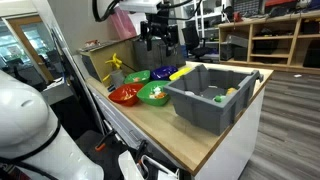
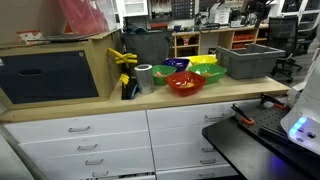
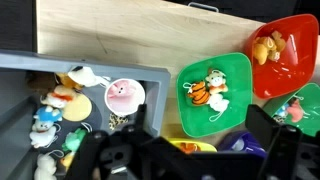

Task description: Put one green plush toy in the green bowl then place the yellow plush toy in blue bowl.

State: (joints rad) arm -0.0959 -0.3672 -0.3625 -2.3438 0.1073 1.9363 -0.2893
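Note:
My gripper (image 1: 158, 40) hangs high above the bowls, open and empty; in the wrist view its dark fingers (image 3: 192, 150) frame the bottom edge. The blue bowl (image 1: 163, 73) (image 2: 180, 64) (image 3: 240, 143) sits among the bowls, partly hidden by the fingers. A green bowl (image 3: 235, 100) holds a tiger plush (image 3: 208, 90). Another green bowl (image 3: 305, 100) holds a small toy. A yellow-orange plush (image 3: 268, 45) lies in the red bowl (image 3: 295, 30). A small green lump (image 3: 72, 140) lies in the grey bin (image 3: 100, 62) among several plush toys.
The grey bin (image 1: 212, 95) (image 2: 248, 60) stands next to the bowls on the wooden counter (image 1: 180, 135). A yellow bowl (image 3: 185, 148) (image 1: 180, 72) is beside the blue one. A yellow rigid piece (image 1: 115, 66) and a box stand behind the bowls.

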